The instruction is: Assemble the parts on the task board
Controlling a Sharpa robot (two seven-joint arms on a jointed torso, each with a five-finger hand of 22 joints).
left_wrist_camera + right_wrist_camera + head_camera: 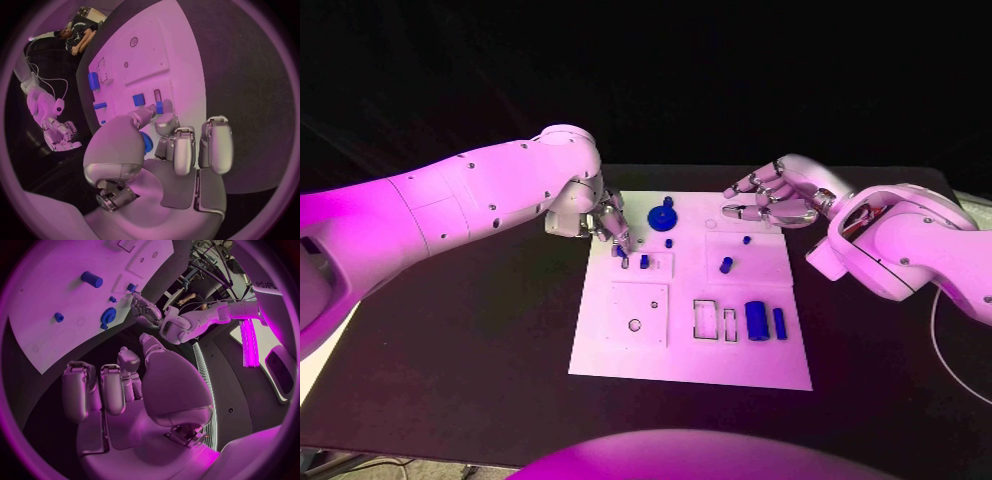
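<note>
The white task board [625,345] lies mid-table. My left hand [600,222] reaches down over its far left edge, thumb and a finger pinching a small blue part [620,250] [160,107]. Another blue part [643,262] [139,100] stands in a square outline beside it. A blue gear [662,213] [109,316] sits at the far edge, with a short cylinder [727,265] [92,279] mid-board. My right hand [769,200] [119,385] hovers over the far right corner, fingers apart, holding nothing.
Two long blue bars [756,320] [779,321] lie at the board's right, next to rectangular slots [714,318]. Tiny blue pegs [669,242] [746,239] stand near the far side. A round hole [635,324] sits in a square plate. Black table [473,330] surrounds the board.
</note>
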